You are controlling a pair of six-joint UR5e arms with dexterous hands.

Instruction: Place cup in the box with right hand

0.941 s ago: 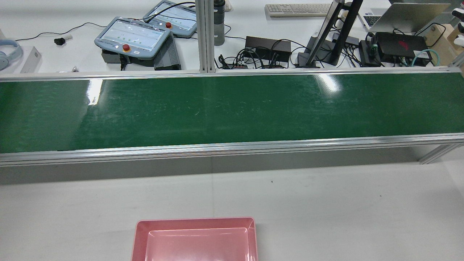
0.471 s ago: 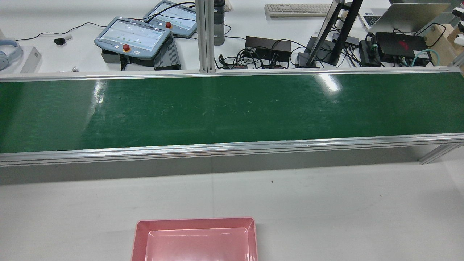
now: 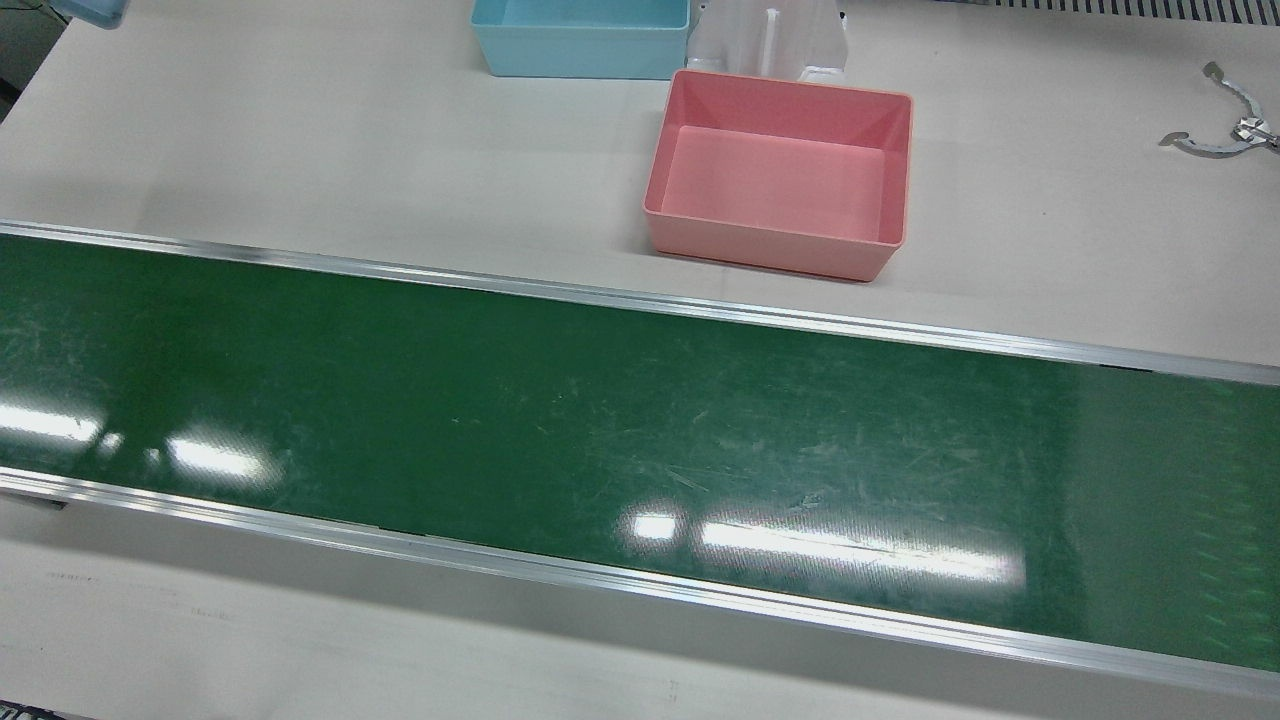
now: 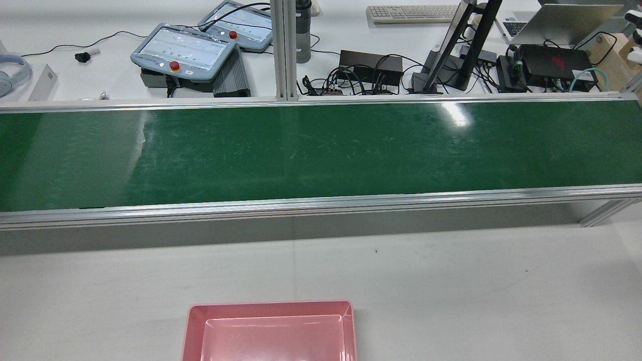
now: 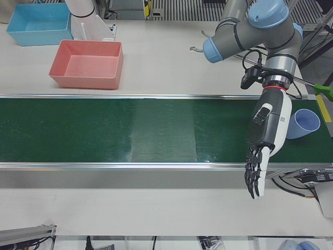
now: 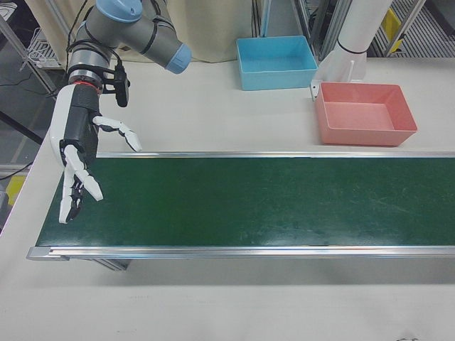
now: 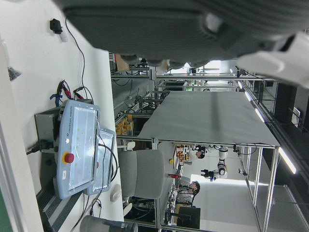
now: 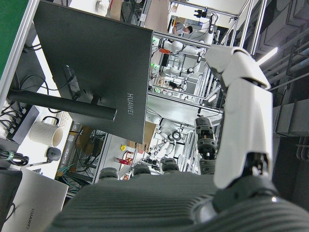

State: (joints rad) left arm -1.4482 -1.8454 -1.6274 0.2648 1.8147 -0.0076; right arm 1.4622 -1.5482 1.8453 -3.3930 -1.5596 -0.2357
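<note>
A pale blue cup (image 5: 305, 123) stands upright at the right end of the green belt (image 5: 130, 135) in the left-front view, partly hidden behind my left hand (image 5: 263, 148). That hand hangs open, fingers pointing nearly level, holding nothing. My right hand (image 6: 82, 153) hovers open over the opposite end of the belt (image 6: 249, 202), far from the cup. The pink box (image 3: 770, 245) stands empty on the white table beside the belt, also seen as the pink box (image 6: 370, 135) and pink box (image 4: 271, 304).
A blue box (image 3: 580, 62) sits beside the pink one, next to a white arm pedestal (image 3: 770, 40). A metal tool (image 3: 1225, 135) lies on the table. Beyond the belt stand teach pendants (image 4: 183, 50), a monitor stand (image 4: 459, 45) and cables.
In the rear view the pale patch on the belt has drifted to the right. Nothing else there has moved.
</note>
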